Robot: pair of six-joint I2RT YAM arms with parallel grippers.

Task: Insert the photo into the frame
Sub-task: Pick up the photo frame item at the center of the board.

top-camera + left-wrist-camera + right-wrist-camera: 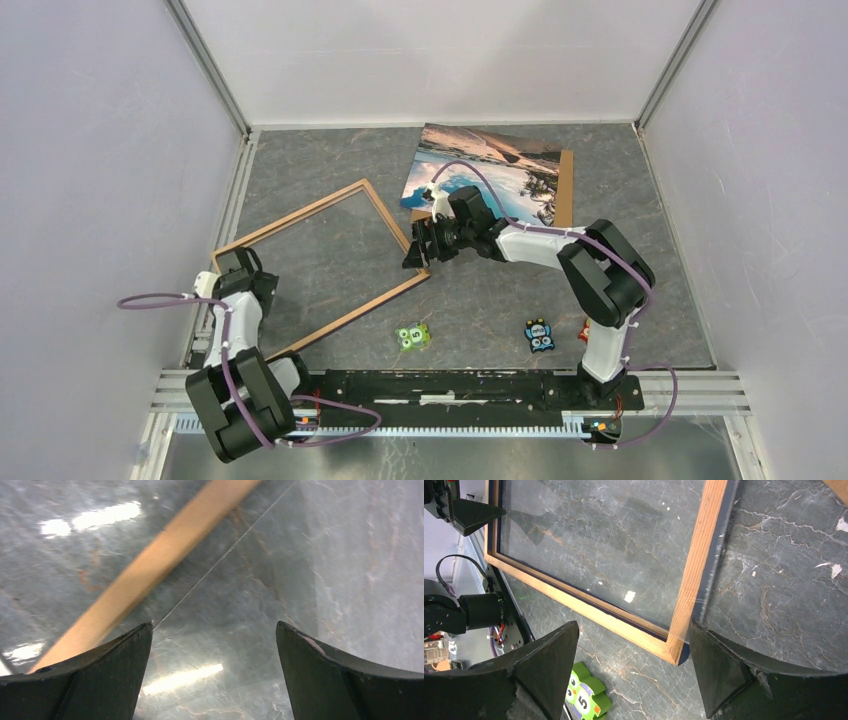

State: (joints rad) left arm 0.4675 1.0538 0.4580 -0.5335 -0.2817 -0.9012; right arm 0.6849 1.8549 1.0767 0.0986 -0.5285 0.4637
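With right tool [633,627] and left tool [214,626] spread empty, we should pinch the photo [490,165] edge-on and square it to the frame [300,212].

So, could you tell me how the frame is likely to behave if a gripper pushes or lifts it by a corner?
Its rails look thin for the span, so the frame may twist slightly if lifted by one corner. Lying flat on the smooth table, it would likely slide and pivot rather than tip. The reflective pane inside suggests glazing: probably fragile.
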